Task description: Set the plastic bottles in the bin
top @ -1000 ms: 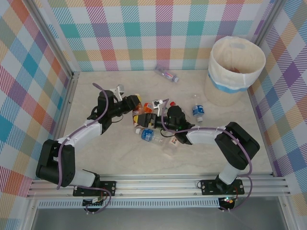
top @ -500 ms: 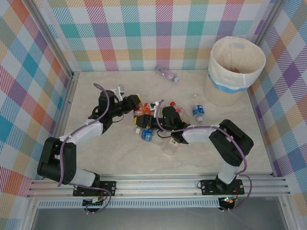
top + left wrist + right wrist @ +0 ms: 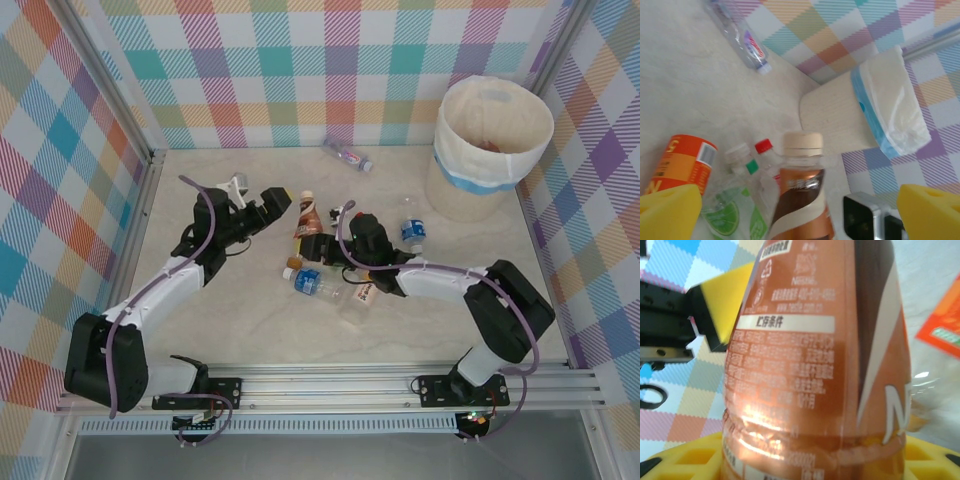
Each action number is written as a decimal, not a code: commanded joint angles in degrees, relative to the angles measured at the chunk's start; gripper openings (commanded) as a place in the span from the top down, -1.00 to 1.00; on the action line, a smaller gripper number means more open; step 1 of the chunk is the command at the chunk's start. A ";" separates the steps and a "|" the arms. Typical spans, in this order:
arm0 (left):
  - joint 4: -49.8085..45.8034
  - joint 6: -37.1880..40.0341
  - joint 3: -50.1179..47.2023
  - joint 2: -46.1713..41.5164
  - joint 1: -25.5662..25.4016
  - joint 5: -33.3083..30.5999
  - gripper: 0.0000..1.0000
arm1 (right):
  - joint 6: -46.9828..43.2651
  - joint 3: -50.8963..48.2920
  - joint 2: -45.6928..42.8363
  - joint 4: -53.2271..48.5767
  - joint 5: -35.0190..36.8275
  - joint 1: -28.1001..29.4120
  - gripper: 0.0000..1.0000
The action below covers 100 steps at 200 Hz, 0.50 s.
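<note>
left gripper [image 3: 274, 204] splayed wide open, right gripper [image 3: 326, 238] clamped on a brown bottle [image 3: 306, 216], both arms reaching inward

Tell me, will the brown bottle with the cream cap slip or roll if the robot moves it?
The brown bottle looks glossy, with a smooth wrap label, so it may slip a little. Its body is round, so it would probably roll if laid down and nudged. Tall and narrow-topped, it could tip easily when stood up.

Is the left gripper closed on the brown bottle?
No: the left gripper is open, its yellow fingers wide apart, with gaps to the brown bottle between them.
</note>
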 commanded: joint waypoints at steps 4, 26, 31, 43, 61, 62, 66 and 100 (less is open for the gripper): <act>-3.89 0.80 -2.35 -2.68 -0.11 -8.67 -1.00 | -5.22 -0.53 -5.05 -7.22 3.44 -2.45 0.02; -6.00 2.30 -2.96 -4.28 0.02 -11.53 -1.00 | -8.11 -0.54 -8.69 -11.57 3.84 -4.98 0.02; -6.57 2.66 -3.07 -4.61 0.11 -12.30 -1.00 | -8.58 -0.57 -9.41 -12.46 4.01 -5.56 0.02; -8.08 3.19 -3.19 -5.46 0.16 -14.40 -1.00 | -9.98 -0.24 -11.07 -15.07 4.92 -6.58 0.02; -7.25 4.46 -4.49 -7.27 0.12 -16.94 -1.00 | -12.00 0.45 -13.42 -19.20 6.43 -8.28 0.04; -7.12 4.57 -4.65 -7.39 0.12 -16.94 -1.00 | -12.05 0.46 -13.53 -19.41 6.43 -8.39 0.04; -6.76 4.89 -5.09 -7.83 0.09 -17.30 -1.00 | -12.25 0.68 -14.05 -20.08 6.46 -8.98 0.04; -7.91 7.80 -6.64 -11.60 0.11 -20.87 -1.00 | -15.63 4.98 -17.37 -26.94 5.47 -14.99 0.05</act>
